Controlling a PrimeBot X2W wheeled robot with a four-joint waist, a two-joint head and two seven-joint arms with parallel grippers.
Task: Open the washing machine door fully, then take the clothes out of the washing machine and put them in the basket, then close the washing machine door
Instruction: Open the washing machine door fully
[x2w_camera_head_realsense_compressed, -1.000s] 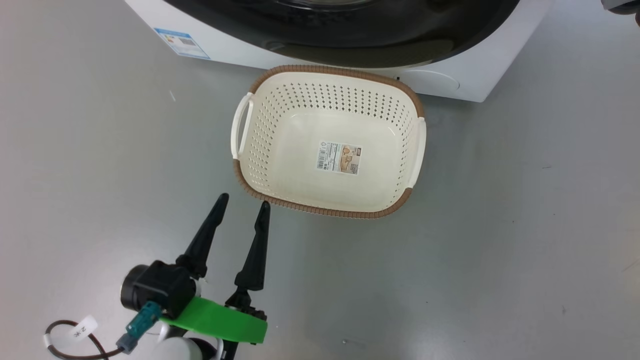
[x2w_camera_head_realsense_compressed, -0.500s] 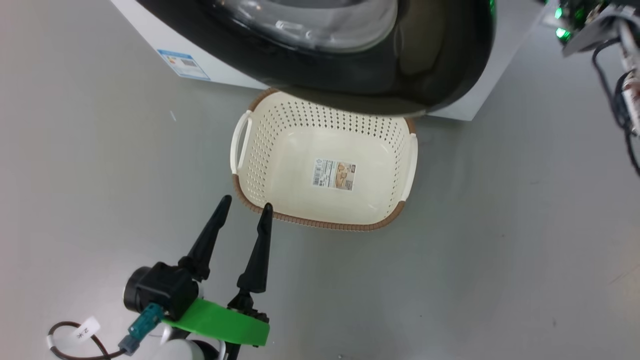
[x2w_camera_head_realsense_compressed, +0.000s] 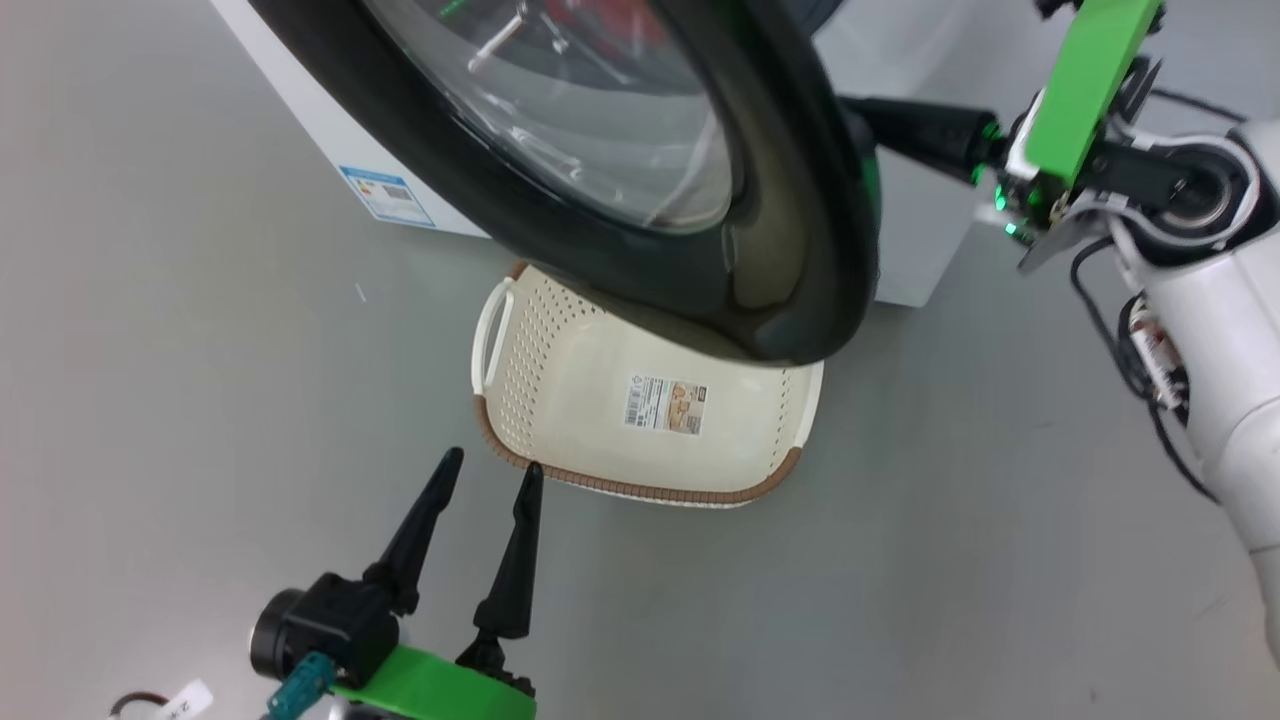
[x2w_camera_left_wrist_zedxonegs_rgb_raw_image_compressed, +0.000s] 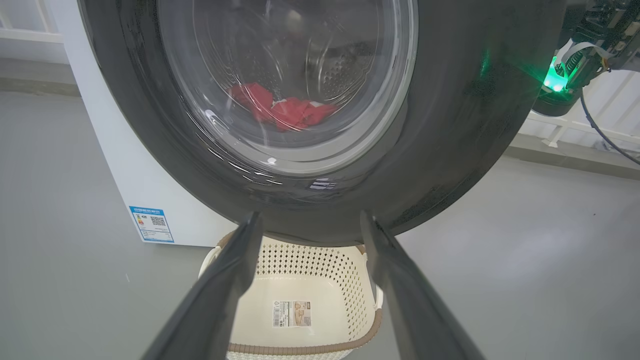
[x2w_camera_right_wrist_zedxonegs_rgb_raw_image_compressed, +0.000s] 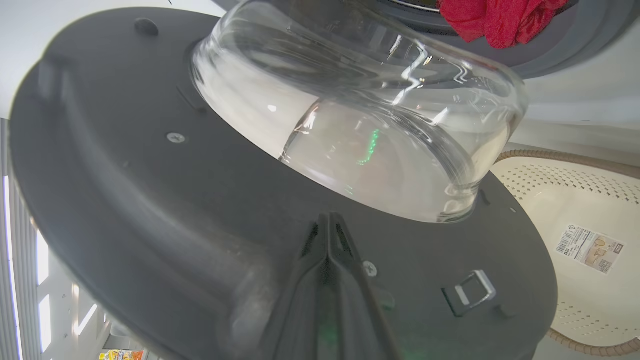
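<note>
Grey floor (x2w_camera_head_realsense_compressed: 1000, 550) carries the white washing machine (x2w_camera_left_wrist_zedxonegs_rgb_raw_image_compressed: 120, 150). Its washing machine door (x2w_camera_head_realsense_compressed: 800, 200) stands partly open and overhangs the far side of the basket (x2w_camera_head_realsense_compressed: 520, 360), which sits on the floor just before the machine. Red clothes (x2w_camera_left_wrist_zedxonegs_rgb_raw_image_compressed: 285, 110) lie inside the drum. On the right gripper (x2w_camera_right_wrist_zedxonegs_rgb_raw_image_compressed: 328, 225), the fingers are pressed together, tips at the door's black inner face beside the glass bowl. On the left gripper (x2w_camera_head_realsense_compressed: 492, 462), the fingers are apart, holding nothing, near the basket's front rim.
</note>
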